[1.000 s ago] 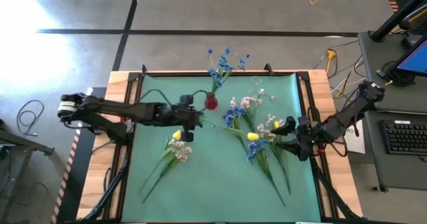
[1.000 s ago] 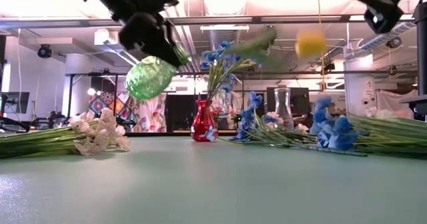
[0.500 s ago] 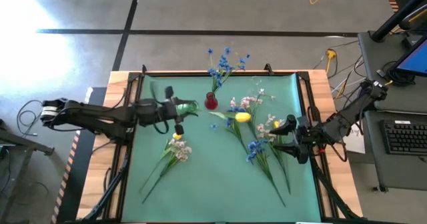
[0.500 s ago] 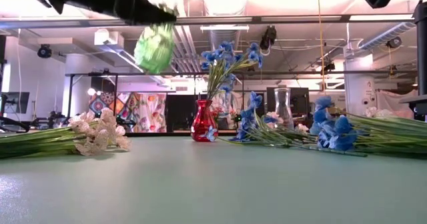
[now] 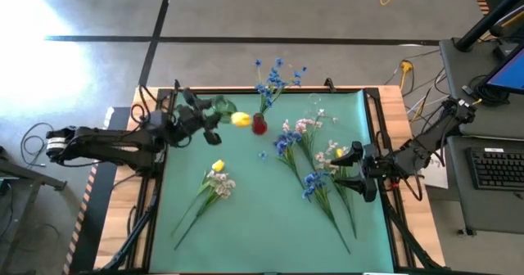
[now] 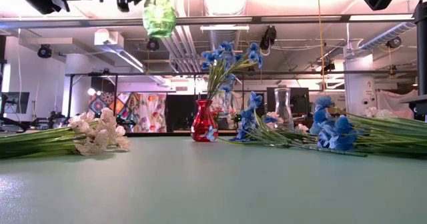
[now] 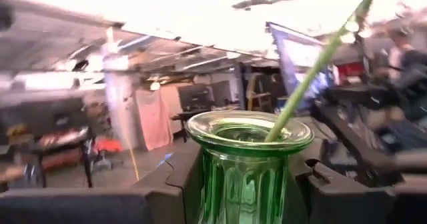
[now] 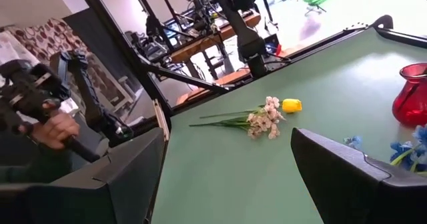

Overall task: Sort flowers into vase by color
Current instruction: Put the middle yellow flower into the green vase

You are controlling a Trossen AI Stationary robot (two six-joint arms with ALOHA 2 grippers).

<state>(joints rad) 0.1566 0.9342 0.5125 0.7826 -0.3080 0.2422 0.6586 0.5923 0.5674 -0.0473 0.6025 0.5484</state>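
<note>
My left gripper (image 5: 203, 116) is shut on a green glass vase (image 5: 218, 108), high above the table's far left part. A yellow-budded flower (image 5: 241, 119) stands in the vase by its green stem (image 7: 313, 71). A red vase (image 5: 259, 127) stands at the far middle with blue flowers (image 5: 273, 77) in it. A yellow bud (image 5: 217, 166) and a pink-white spray (image 5: 222, 185) lie left of centre. Blue, pink-white and yellow flowers (image 5: 313, 179) lie in a heap on the right. My right gripper (image 5: 354, 173) hovers open at that heap's right side. My left gripper pinches the green vase's ribbed body (image 7: 223, 184) below the flared rim (image 7: 250, 127), one finger (image 7: 333, 194) on either side, coming level from the table's left. The vase is lifted clear and tilts toward the table's right, with the stem leaning out of its mouth.
A clear glass vase (image 6: 283, 108) stands behind the right heap. Bare green mat (image 5: 262, 218) lies along the near edge. Black rails (image 5: 155, 185) run down both sides of the table. A person's hand (image 8: 57, 127) shows beyond the table's near edge.
My left gripper has carried the green vase from over the table's middle up and toward the far left corner, tipping it more upright. The yellow flower has gone along, its bud swinging from above the right heap to beside the red vase.
</note>
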